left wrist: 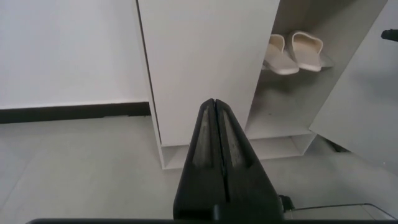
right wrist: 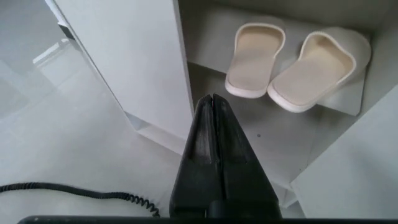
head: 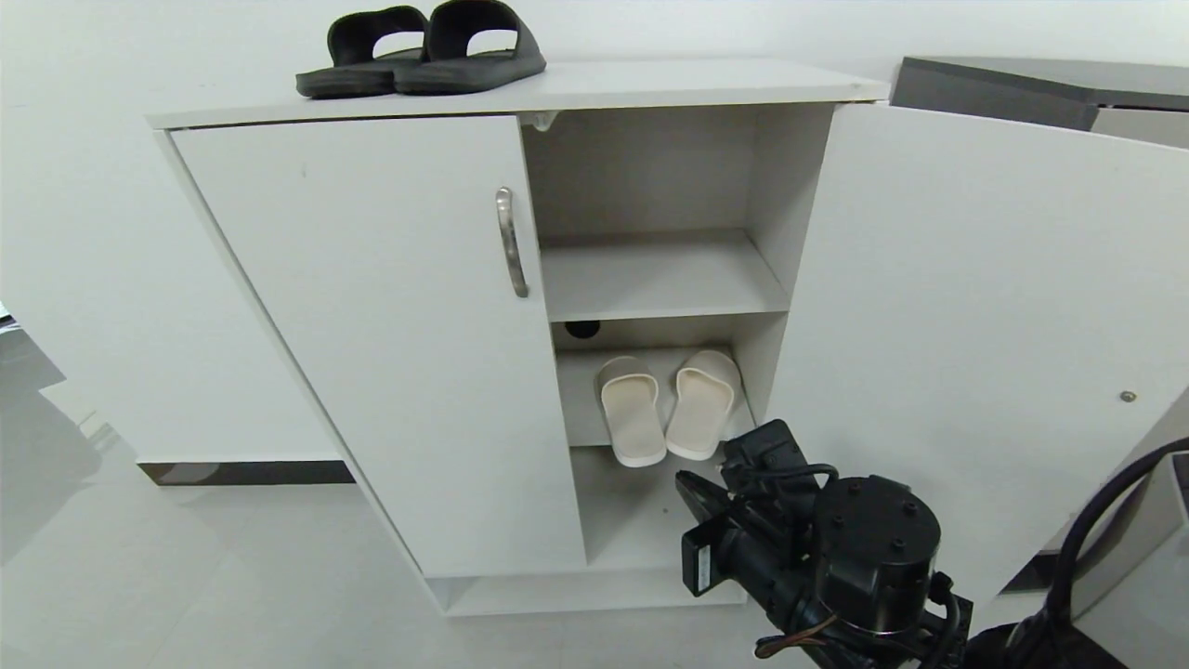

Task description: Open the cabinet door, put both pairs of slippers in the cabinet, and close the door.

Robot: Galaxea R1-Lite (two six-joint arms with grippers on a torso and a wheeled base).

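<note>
Since the black pair [head: 423,51] sits at the left end of the cabinet [head: 697,85] top while the cream pair [head: 667,407] already lies on the lower shelf [head: 578,404] beside the open door [head: 975,316], the head view puts the main risk in the next pick. The right gripper [head: 689,485] hangs low before the opening, near the cream pair. A lift straight up from there could clip the middle shelf [head: 659,274] or the overhanging top. A reach to the far left end looks long for that arm. A shallow pinch on one strap could drag its neighbour off the edge, since the two black slippers touch side by side. The open door stands wide on the right, where a swinging elbow could knock it. In the left wrist view, the left gripper [left wrist: 214,107] is pressed closed and empty, low over the floor [left wrist: 74,168] before the shut door [left wrist: 205,56]. It would have to spread before any grasp, or it would only shove the slippers back. In the right wrist view, the right gripper is likewise closed tight on nothing, aimed at the bottom compartment below the cream pair. A forward drift could nudge that pair, whose near ends reach the shelf front, and tip it out.
</note>
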